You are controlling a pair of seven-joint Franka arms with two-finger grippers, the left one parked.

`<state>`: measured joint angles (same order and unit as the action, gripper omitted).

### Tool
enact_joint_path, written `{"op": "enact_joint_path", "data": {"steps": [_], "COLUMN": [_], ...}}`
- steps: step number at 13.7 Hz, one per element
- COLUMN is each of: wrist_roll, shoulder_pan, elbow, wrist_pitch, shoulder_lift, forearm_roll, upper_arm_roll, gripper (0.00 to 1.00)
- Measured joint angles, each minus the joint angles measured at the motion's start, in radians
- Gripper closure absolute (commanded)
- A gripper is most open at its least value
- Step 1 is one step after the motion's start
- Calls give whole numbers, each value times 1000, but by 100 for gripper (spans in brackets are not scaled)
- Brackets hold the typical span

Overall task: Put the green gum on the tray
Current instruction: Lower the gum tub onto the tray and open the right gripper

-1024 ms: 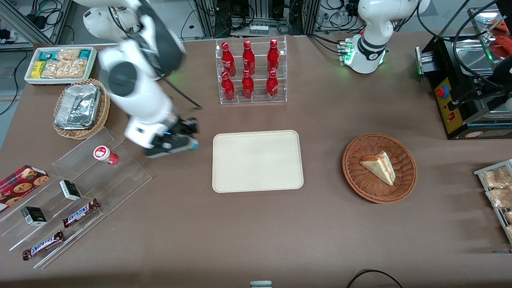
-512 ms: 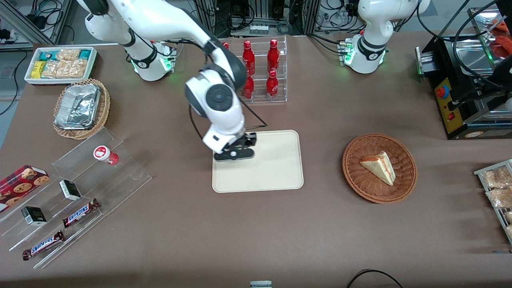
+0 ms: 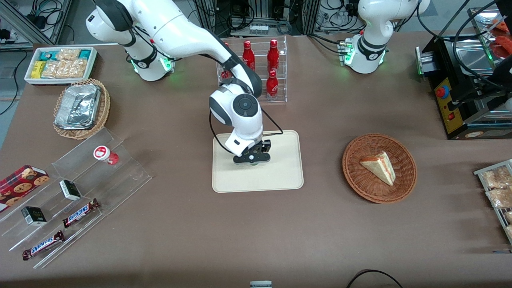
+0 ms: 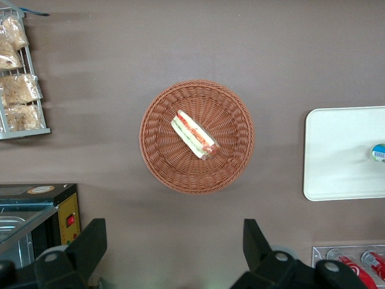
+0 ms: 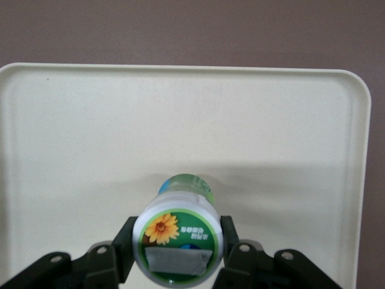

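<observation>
The green gum (image 5: 178, 238), a small green bottle with a white lid and a sunflower label, is clamped between my gripper's two black fingers (image 5: 123, 241). My gripper (image 5: 178, 242) is shut on it. In the front view my gripper (image 3: 252, 157) is over the middle of the cream tray (image 3: 280, 176), and the wrist hides the bottle there. In the right wrist view the tray (image 5: 72, 132) fills the space below the bottle, which casts a shadow on it. I cannot tell whether the bottle touches the tray. The tray's edge also shows in the left wrist view (image 4: 337, 150).
A red gum bottle (image 3: 105, 154) stands on the clear acrylic shelf (image 3: 80, 188) with candy bars, toward the working arm's end. A rack of red bottles (image 3: 256, 72) stands farther from the camera than the tray. A wicker basket (image 3: 404, 184) with a sandwich lies toward the parked arm's end.
My arm has swung from beside the acrylic shelf to over the tray's middle, carrying the green gum.
</observation>
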<state>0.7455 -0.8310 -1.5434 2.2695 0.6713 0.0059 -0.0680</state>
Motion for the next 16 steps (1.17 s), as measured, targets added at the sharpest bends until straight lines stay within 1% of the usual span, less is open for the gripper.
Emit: {"op": "enact_joint_path", "data": {"steps": [5,7,8,9,10,16], "wrist_roll": [29,40,41,41,42,42], "shoulder_pan": [-8,-19,-21,-22,-22,-11], "elbow": [1,1,3,4,5,23], "wrist_pitch": [24,39,42,42,42,48], "shoulder_lift": [25,43,47,47,48,42], "forearm_roll": [0,0,0,0,0,0], "upper_arm_roll": [1,1,-1,-1,-1,-11], "gripper": [100,97,73,18,1,1]}}
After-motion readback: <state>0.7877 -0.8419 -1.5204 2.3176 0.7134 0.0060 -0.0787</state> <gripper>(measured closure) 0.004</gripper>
